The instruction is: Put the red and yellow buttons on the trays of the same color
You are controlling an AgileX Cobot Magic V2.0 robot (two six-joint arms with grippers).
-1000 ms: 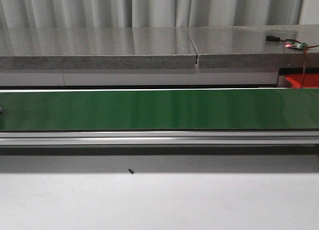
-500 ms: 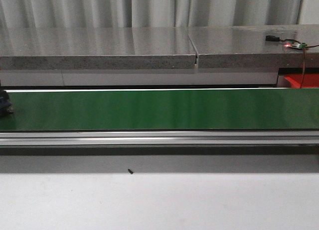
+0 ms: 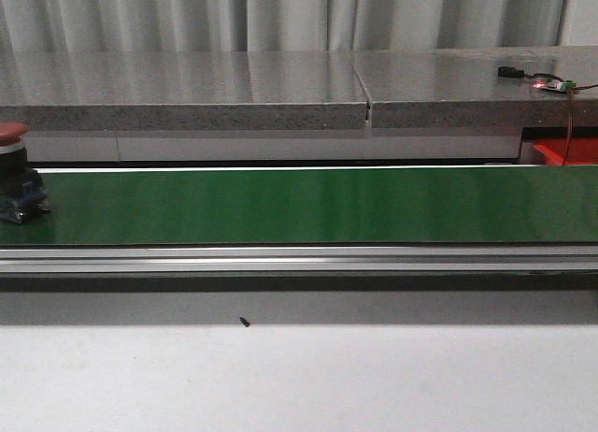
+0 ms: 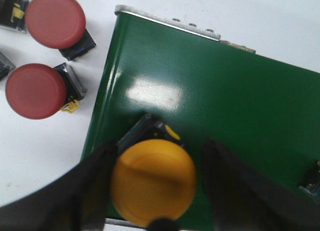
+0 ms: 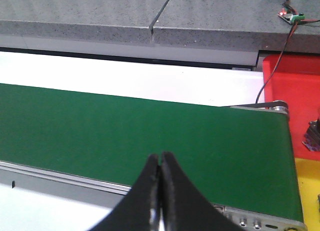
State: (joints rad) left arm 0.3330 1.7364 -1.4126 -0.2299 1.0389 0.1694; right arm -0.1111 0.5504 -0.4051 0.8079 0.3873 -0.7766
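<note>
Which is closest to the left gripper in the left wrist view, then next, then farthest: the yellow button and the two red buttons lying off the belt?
1. Yellow button: on the green belt, right between the left gripper fingers.
2. Lower red button: on the white surface beside the belt edge.
3. Upper red button: also off the belt, just beyond the other red one.
</note>
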